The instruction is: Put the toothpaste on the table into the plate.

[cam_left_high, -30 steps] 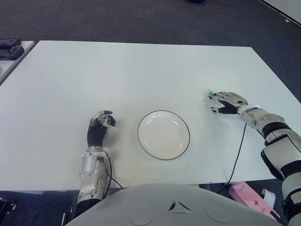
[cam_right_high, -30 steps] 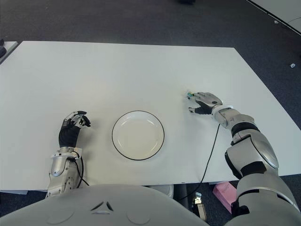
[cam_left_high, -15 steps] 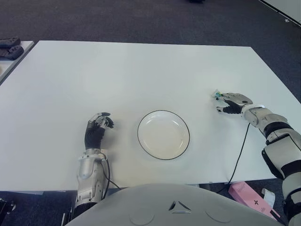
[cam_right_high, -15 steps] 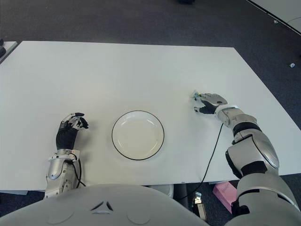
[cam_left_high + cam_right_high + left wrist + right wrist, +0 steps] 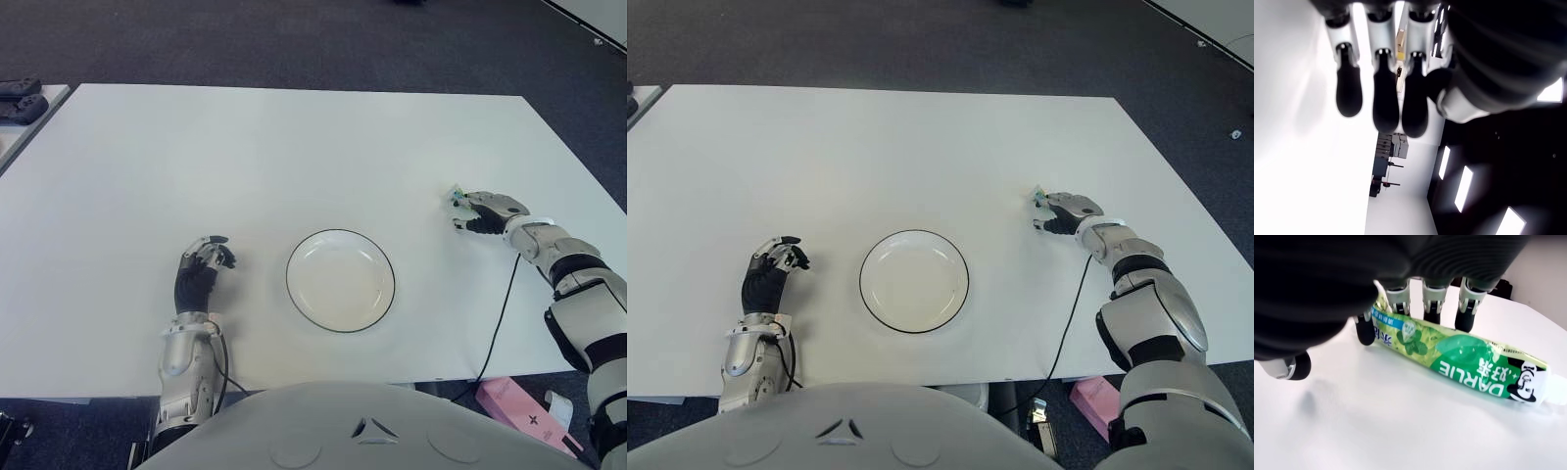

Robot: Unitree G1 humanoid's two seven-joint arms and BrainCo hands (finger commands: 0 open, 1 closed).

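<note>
Green toothpaste tube [image 5: 1459, 357] lying flat on the white worktop [image 5: 294, 157], well to the right of the plate [image 5: 341, 280]. Right robot hand [image 5: 482, 211] arched over the tube, fingertips [image 5: 1466, 321] set down along its far edge and thumb apart on the near side; the tube is not lifted, and a closed grip is not evident. Left robot hand [image 5: 200, 270] shown left of the plate, fingers curled and holding nothing. Plate white with a dark rim.
</note>
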